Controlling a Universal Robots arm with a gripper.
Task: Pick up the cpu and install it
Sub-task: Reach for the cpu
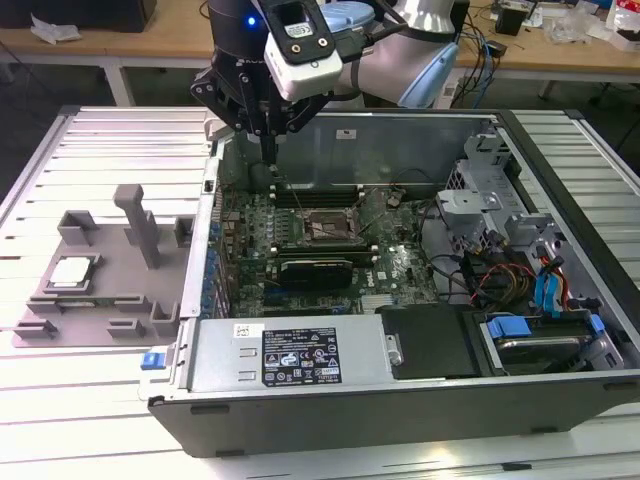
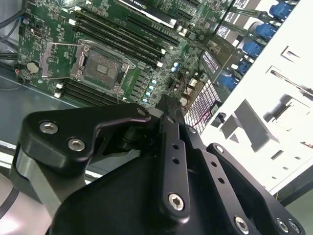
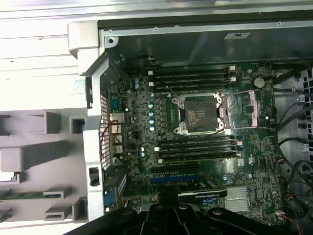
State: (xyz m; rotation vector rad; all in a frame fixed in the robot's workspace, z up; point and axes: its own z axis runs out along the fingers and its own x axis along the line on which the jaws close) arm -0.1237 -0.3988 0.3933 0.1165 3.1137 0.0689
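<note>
white slatted metal tabletop (image 1: 60, 420) carries an open grey desktop computer case (image 1: 330, 425) in the exterior view, with a grey plastic fixture block (image 1: 110, 300) just beside it on the exterior view's left. the cpu (image 1: 72, 272), a small flat square chip with a shiny silver top, lies on that fixture block. it is well apart from the black gripper (image 1: 270, 158), which hangs clenched and holding nothing over the green motherboard (image 1: 400, 265), near the dark square socket (image 1: 322, 228) with a metal frame.

in the second wrist view the gripper (image 2: 166, 102) is pinched together at its tip above the motherboard, and the socket (image 2: 100, 66) lies beyond it.

in the first wrist view the socket (image 3: 200, 113) sits between rows of black memory slots (image 3: 195, 76).
</note>
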